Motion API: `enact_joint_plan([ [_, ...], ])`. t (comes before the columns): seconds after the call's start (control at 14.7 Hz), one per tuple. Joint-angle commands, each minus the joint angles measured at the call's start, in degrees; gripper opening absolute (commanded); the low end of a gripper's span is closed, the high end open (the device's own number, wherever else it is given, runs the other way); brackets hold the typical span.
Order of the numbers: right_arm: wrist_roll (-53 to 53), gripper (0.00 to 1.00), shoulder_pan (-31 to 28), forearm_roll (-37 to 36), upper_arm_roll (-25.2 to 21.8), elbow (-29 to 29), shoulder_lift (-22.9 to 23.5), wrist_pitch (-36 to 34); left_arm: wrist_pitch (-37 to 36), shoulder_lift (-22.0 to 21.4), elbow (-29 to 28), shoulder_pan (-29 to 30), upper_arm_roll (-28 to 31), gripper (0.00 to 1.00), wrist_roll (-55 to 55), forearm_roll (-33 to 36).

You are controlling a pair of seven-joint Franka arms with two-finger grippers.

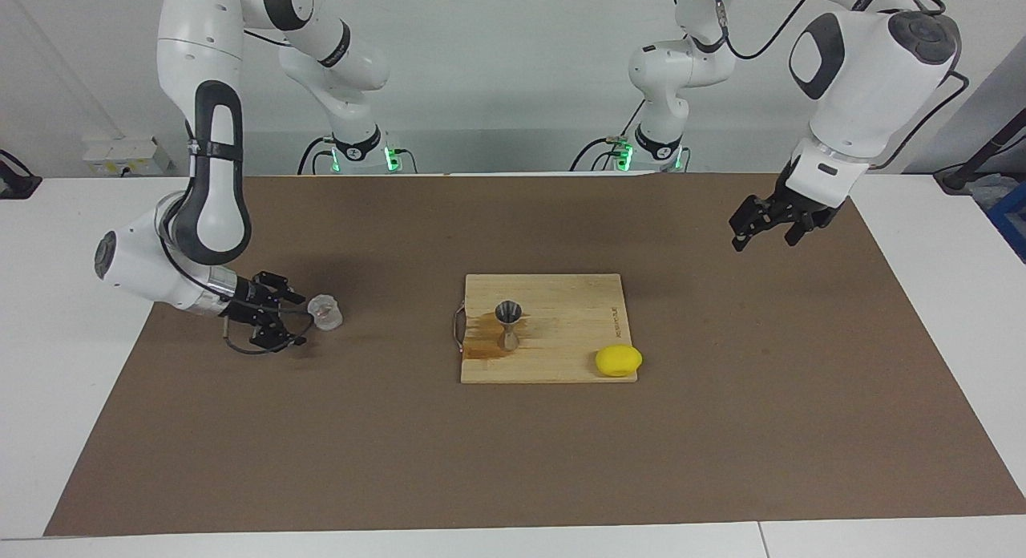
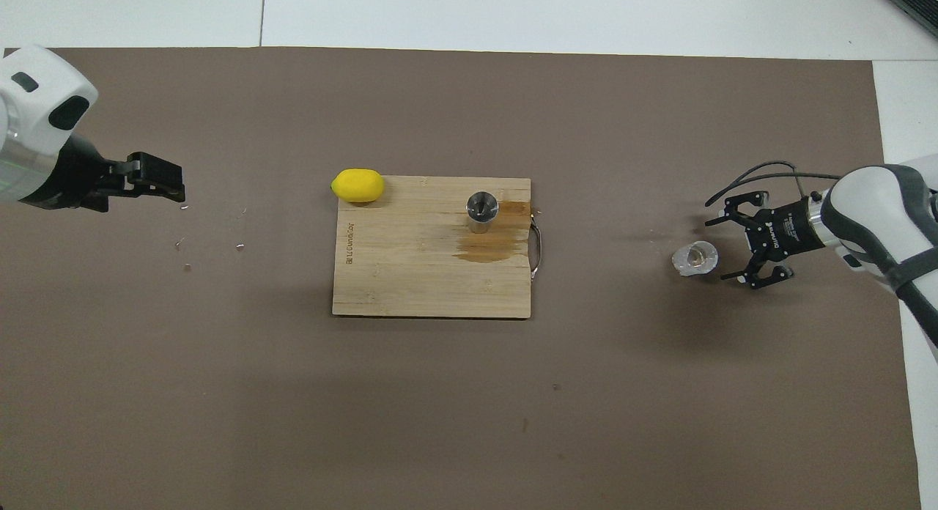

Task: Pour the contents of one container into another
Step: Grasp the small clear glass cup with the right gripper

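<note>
A clear cup [image 1: 326,312] stands on the brown mat [image 1: 513,462] toward the right arm's end of the counter, with the right end effector [image 1: 298,316] low beside it, fingers spread wide and the cup just at their tips, not yet gripped. The wrist is tilted, so the fingers point mostly downward, angled toward the cup's wall.

At mid-counter a wooden cutting board [image 1: 561,357] carries the steel jigger [image 1: 508,324], upright on its lower cone, its upper cone open to the ceiling. A brown wet stain [image 1: 485,341] marks the wood around and beside the jigger's foot. A lemon [image 1: 618,360] rests at the board's corner toward the left arm's end, on the edge farther from the robots. The cup and the jigger are well apart.

The left end effector [image 1: 765,225] hangs in the air over bare mat at its own end of the counter, fingers apart and empty; that arm is moving.

The step in hand appears to be the grasp of the cup. Whether the cup holds any liquid cannot be told. The next move calls for the fingers to straddle the cup and close on its wall, then a level lift and carry over to the board before tipping above the jigger's small mouth, where a narrow target and a light, slick cup leave little margin.
</note>
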Motion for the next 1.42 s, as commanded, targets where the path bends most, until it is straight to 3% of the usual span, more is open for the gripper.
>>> enact_joint_plan([
  [0.0,-2.4,1.0,-0.2,2.3,0.3,-3.2,-1.5,1.4,-4.7,-2.7,-0.7,0.7,-0.4,1.0,4.7,1.2],
  [0.2,-3.1,1.0,0.1,2.3,0.4,-3.4,-1.6,1.0,-8.6,-4.7,-0.7,0.8,-0.3,1.0,10.5,1.7],
  [0.34,-3.3,1.0,0.1,2.3,0.7,-3.3,-1.7,0.5,-8.6,-5.0,-0.8,0.8,-0.4,1.0,10.9,4.7],
  [0.81,-1.6,1.0,1.5,3.2,1.0,-3.2,-2.0,0.6,-8.9,-6.3,-0.6,0.5,-0.5,1.0,11.0,4.9],
  [0.88,-1.6,0.95,1.7,3.2,1.0,-3.2,-2.0,0.7,-9.2,-6.3,-0.3,0.2,-0.5,1.0,10.9,4.9],
  [1.15,-1.6,0.16,1.9,3.2,1.0,-3.1,-2.9,0.7,-13.6,-3.9,4.3,-0.3,-0.4,1.0,10.9,4.1],
  [1.29,-1.5,0.0,1.9,3.2,1.0,-3.1,-3.4,1.1,-14.6,-3.1,5.5,-1.6,0.2,1.0,10.9,4.1],
  [1.36,-1.0,0.0,1.9,3.2,1.0,-2.8,-3.8,1.3,-14.6,-3.2,5.5,-3.2,2.3,1.0,10.9,4.1],
])
